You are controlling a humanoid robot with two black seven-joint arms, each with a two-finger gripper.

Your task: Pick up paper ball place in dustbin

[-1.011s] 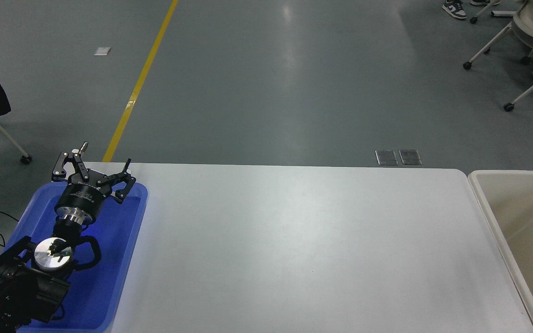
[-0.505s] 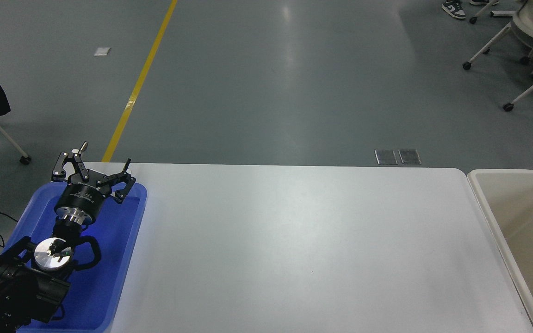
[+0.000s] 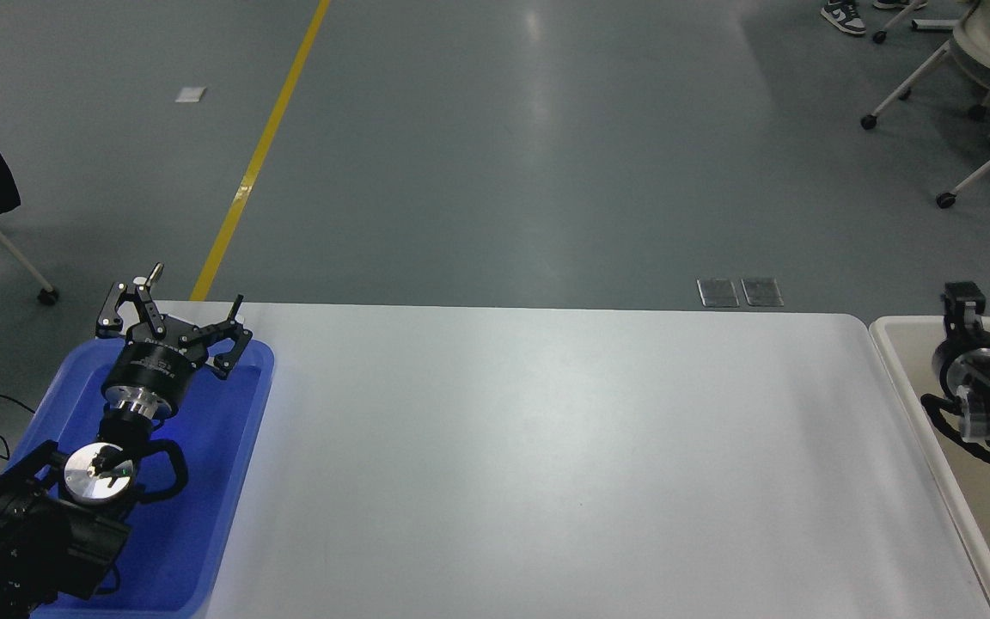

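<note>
The right hand (image 3: 965,303) enters from the right edge, raised over the far-left part of the dustbin (image 3: 897,364); only its black wrist, a silver ring and one dark tip at the top are visible, so whether its fingers are wide or narrow cannot be told; nothing tan shows in it. The dustbin, a cream tub with a thick rounded rim, sits just off the right end of the white surface (image 3: 564,456); the paper ball is not visible anywhere, and the arm hides part of the tub's inside. At the lower left the left hand (image 3: 175,320) rests parked over a blue tray (image 3: 220,481), its fingers spread wide and holding nothing; beyond the surface lies grey floor with a yellow line (image 3: 259,155).
</note>
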